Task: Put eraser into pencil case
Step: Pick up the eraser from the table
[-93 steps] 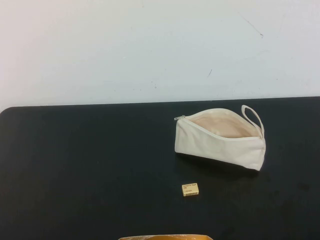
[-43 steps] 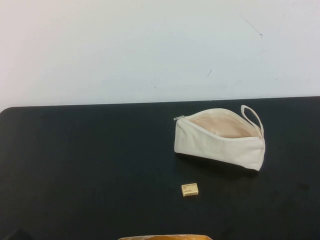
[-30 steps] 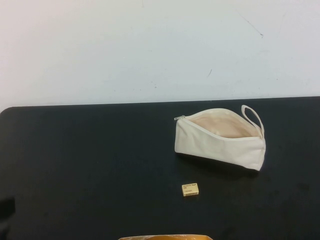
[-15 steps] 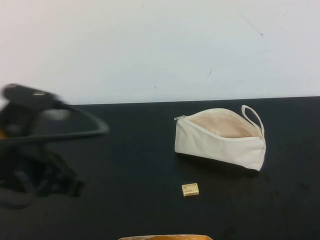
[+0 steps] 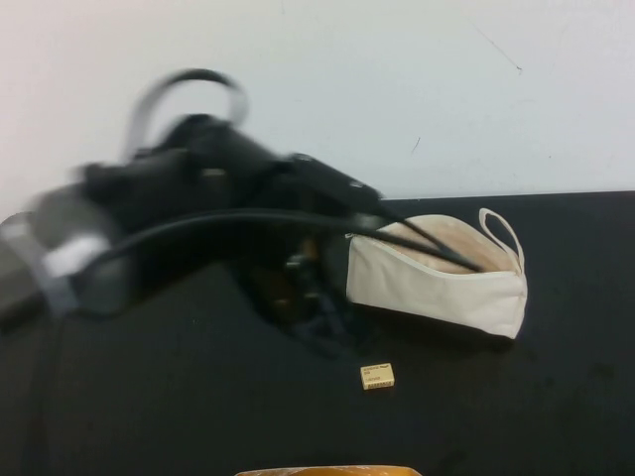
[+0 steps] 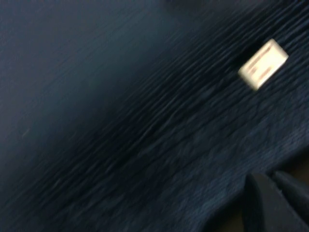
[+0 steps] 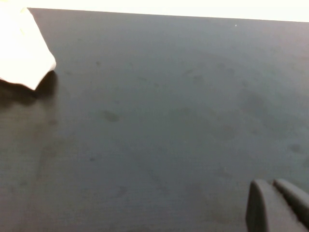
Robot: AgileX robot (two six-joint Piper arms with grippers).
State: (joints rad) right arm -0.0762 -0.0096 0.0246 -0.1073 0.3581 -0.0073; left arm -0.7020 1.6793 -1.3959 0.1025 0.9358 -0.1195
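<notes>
The eraser point(image 5: 377, 376), a tiny tan block with a pale printed label, lies on the black table in front of the pencil case point(image 5: 446, 288). The case is a cream pouch lying open, with beige lining and a wrist loop at its right end. My left arm reaches in from the left, blurred. Its left gripper point(image 5: 319, 327) hangs beside the pouch's left end, behind and left of the eraser. In the left wrist view the eraser point(image 6: 263, 64) lies apart from the left gripper point(image 6: 276, 186), whose fingers are together and empty. The right gripper point(image 7: 274, 193) is shut over bare table; a pouch corner point(image 7: 21, 48) shows there.
The black table point(image 5: 179, 397) ends at a white wall behind. An orange-tan object point(image 5: 327, 470) pokes in at the near edge. The left arm's cable point(image 5: 248, 213) arcs over the pouch's left end.
The left arm has swung in fast from the far left toward the middle, and its gripper now hangs near the pouch's left end. Eraser and pouch have not moved.
</notes>
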